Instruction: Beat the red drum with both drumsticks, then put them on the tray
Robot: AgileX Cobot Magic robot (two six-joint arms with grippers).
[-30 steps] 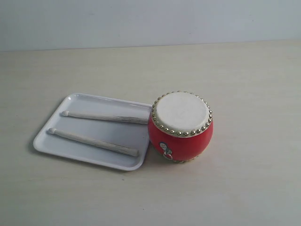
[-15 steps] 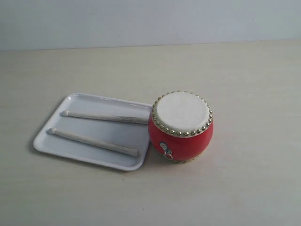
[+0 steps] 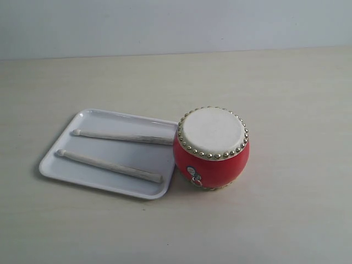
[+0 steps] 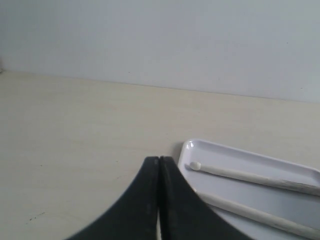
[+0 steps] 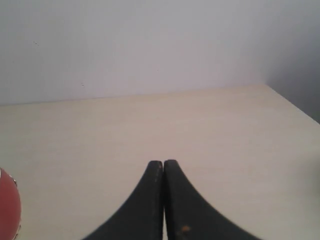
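Observation:
The red drum (image 3: pixel 212 148) stands upright at the table's middle, its cream skin ringed by gold studs. Its left side touches the white tray (image 3: pixel 66 170). Two drumsticks lie side by side in the tray, the far one (image 3: pixel 121 136) and the near one (image 3: pixel 110 166), rounded tips to the left. Neither arm shows in the exterior view. In the left wrist view my left gripper (image 4: pixel 159 160) is shut and empty, beside the tray's corner (image 4: pixel 187 147), with a drumstick tip (image 4: pixel 194 165) close by. My right gripper (image 5: pixel 163 163) is shut and empty; the drum's red side (image 5: pixel 7 207) shows at that view's edge.
The pale wooden table (image 3: pixel 286 82) runs back to a plain light wall (image 3: pixel 176 25). The table's far right corner (image 5: pixel 267 90) shows in the right wrist view.

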